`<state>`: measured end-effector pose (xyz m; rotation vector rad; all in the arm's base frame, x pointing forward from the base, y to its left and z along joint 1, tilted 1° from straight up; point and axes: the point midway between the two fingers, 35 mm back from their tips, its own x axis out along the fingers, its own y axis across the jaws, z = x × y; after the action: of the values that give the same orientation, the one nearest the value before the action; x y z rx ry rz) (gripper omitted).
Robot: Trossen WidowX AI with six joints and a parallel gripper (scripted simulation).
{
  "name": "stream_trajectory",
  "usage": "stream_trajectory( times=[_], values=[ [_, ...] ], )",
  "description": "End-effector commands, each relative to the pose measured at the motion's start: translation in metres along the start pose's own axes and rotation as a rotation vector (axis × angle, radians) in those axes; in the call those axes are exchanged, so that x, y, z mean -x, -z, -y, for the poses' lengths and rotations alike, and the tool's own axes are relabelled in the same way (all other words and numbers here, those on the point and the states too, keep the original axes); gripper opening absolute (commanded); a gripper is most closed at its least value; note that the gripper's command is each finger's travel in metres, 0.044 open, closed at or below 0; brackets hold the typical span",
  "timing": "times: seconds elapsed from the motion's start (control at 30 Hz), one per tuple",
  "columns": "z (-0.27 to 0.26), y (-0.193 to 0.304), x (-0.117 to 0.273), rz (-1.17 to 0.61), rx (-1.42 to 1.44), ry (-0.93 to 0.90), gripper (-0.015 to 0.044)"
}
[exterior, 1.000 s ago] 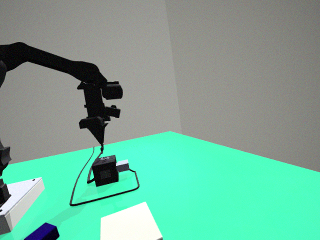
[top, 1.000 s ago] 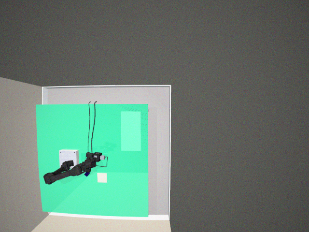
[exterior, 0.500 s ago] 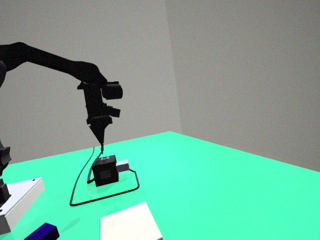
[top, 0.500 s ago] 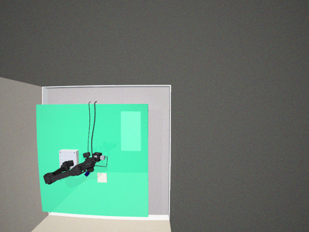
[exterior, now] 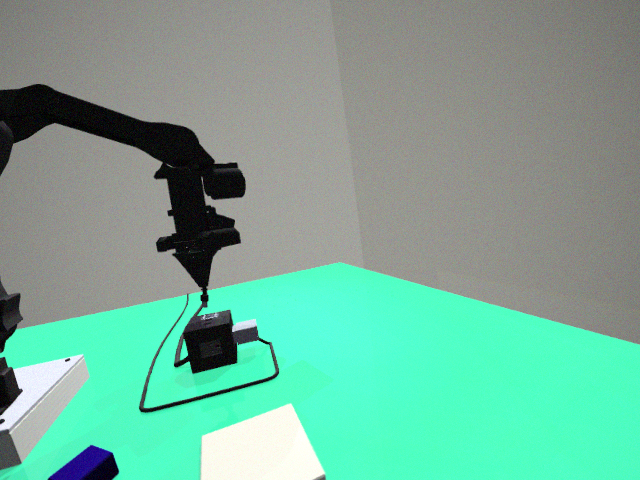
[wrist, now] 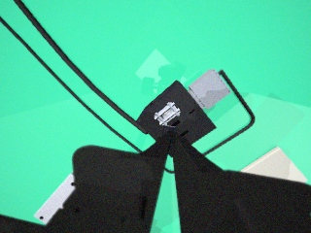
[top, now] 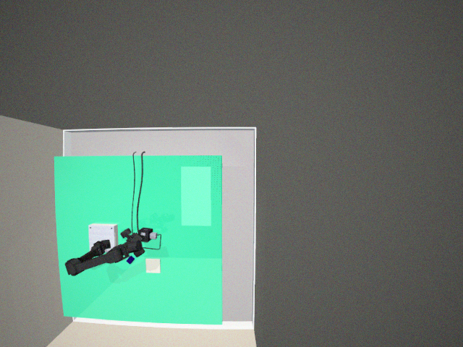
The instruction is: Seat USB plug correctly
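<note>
The black power cube (top: 145, 234) (exterior: 211, 351) (wrist: 196, 123) stands on the green table. The metal-framed socket (exterior: 209, 316) (wrist: 167, 114) on its top shows uncovered. My gripper (exterior: 204, 289) (wrist: 171, 139) points down above the cube and is shut on the small dark USB plug (exterior: 204, 298). The plug's metal end hangs just above the cube's top, with a gap between them in the exterior view. In the wrist view the fingers hide most of the plug, so I cannot tell which way round it is.
A light grey adapter (top: 153, 236) (exterior: 245, 331) (wrist: 210, 89) sits on the cube's side, with a black cable (exterior: 206, 396) (wrist: 252, 117) looping around. A cream block (top: 153, 265) (exterior: 258, 444) (wrist: 277, 165), a dark blue block (top: 130, 259) (exterior: 85, 465) and a white box (top: 103, 233) (exterior: 43, 395) (wrist: 54, 200) are nearby.
</note>
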<state>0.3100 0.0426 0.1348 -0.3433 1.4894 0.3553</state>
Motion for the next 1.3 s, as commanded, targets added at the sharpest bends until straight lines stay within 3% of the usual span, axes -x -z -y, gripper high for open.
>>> stream_trajectory(
  times=[0.0, 0.97, 1.27],
  values=[
    [0.0, -0.0001, -0.0003, 0.0, 0.11, 0.0, 0.0],
    [0.0, -0.0001, -0.0004, 0.0, 0.865, 0.0, 0.0],
    [0.0, -0.0001, -0.0004, 0.0, 0.883, 0.0, 0.0]
  ],
)
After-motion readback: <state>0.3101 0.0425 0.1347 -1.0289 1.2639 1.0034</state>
